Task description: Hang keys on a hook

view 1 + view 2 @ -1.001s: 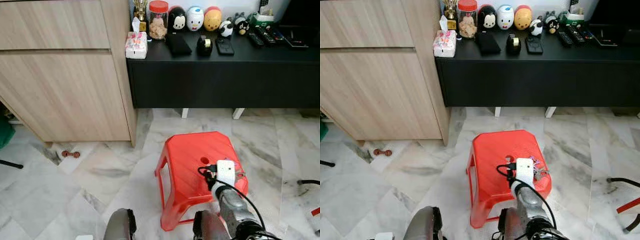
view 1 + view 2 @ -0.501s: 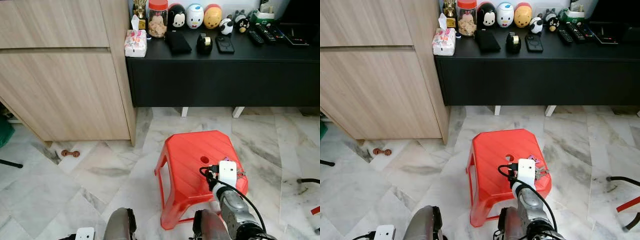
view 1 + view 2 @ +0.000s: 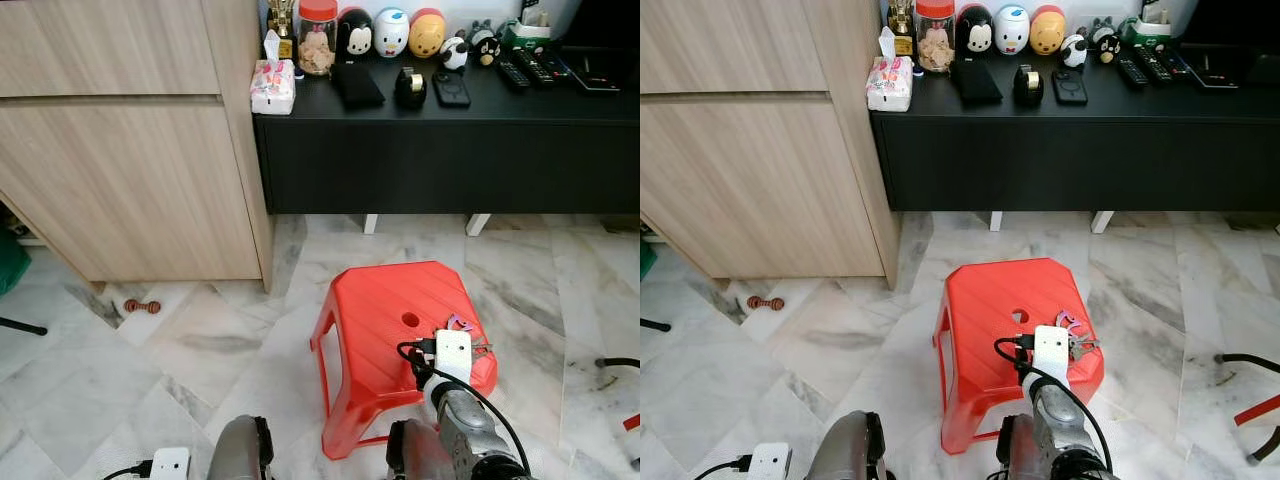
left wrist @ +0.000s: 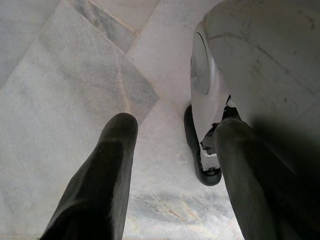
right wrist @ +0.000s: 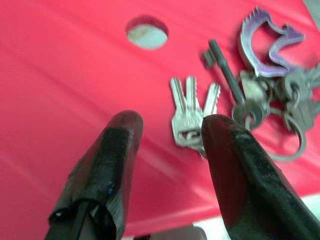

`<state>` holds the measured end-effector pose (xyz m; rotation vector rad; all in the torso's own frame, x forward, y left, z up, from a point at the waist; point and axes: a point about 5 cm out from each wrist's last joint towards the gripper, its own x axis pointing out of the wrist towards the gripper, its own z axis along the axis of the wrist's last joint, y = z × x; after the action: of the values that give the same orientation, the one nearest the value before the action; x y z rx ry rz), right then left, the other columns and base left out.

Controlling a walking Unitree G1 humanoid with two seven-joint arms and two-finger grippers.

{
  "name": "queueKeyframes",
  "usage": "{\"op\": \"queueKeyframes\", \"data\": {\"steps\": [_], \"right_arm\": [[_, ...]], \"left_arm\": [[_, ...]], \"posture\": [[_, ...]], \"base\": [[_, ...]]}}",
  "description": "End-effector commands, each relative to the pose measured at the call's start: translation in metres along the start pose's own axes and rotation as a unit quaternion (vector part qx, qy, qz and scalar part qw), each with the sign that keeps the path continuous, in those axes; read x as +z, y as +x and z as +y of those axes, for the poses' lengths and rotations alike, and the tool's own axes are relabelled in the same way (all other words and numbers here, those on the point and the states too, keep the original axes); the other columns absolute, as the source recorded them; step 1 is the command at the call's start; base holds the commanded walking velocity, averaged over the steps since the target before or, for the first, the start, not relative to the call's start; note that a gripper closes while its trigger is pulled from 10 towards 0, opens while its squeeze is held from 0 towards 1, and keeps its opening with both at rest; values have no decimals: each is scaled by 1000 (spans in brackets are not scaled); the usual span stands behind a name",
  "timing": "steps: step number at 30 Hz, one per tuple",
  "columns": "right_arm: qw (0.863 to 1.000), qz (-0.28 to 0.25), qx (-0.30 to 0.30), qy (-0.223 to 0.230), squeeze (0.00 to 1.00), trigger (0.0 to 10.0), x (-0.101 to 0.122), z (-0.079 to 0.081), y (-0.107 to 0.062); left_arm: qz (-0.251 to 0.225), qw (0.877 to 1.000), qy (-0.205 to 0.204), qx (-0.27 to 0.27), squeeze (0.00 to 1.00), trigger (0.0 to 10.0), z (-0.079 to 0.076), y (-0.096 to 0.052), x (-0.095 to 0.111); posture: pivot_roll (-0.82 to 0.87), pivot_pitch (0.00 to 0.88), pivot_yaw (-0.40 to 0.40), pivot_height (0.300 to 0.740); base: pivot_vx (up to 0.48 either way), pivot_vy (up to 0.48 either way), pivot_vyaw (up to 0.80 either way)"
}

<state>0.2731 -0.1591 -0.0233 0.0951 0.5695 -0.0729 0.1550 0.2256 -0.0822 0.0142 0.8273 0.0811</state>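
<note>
A bunch of silver keys (image 5: 210, 112) with a purple charm (image 5: 267, 37) lies on the right side of a red plastic stool (image 3: 385, 330). In the head views the keys (image 3: 1075, 335) peek out just past my right arm's white wrist module (image 3: 1051, 350). My right gripper (image 5: 167, 127) hovers low over the stool top, open, with the keys lying just beyond and beside its fingertips. My left gripper (image 4: 172, 132) hangs open above the marble floor beside my own leg (image 4: 250, 65). No hook can be made out.
A black low cabinet (image 3: 440, 150) carries a jar, figurines, remotes and a tissue pack. A wooden cupboard (image 3: 130, 150) stands at the left. A small dumbbell toy (image 3: 141, 307) lies on the marble floor, and black furniture legs with a red bar stand at the right edge (image 3: 615, 365).
My right wrist has sunk a little lower and nearer over the stool, uncovering more of the keys. The left wrist module has come into sight at the bottom. The camera has shifted slightly.
</note>
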Motion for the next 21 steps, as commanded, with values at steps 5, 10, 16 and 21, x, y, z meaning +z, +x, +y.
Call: {"op": "queueKeyframes", "data": {"steps": [5, 10, 16, 21], "right_arm": [[1000, 8, -14, 6, 0, 10000, -7, -6, -2], [1000, 10, -17, 8, 0, 10000, -7, -8, -2], [1000, 2, -21, 14, 0, 10000, -5, -9, -2], [999, -10, -22, 23, 0, 10000, -1, -10, -2]], "left_arm": [[4, 1000, 0, -11, 0, 10000, -5, 0, -2], [2, 1000, 2, -12, 0, 10000, -6, 1, 0], [2, 1000, 3, -11, 0, 10000, -5, 1, 1], [3, 1000, 3, -10, 0, 10000, -4, 1, 1]], "posture": [[60, 132, -35, 612], [61, 128, -33, 612], [63, 122, -33, 612], [62, 121, -32, 612]], "base": [[0, 0, 0], [0, 0, 0], [0, 0, 0], [0, 0, 0]]}}
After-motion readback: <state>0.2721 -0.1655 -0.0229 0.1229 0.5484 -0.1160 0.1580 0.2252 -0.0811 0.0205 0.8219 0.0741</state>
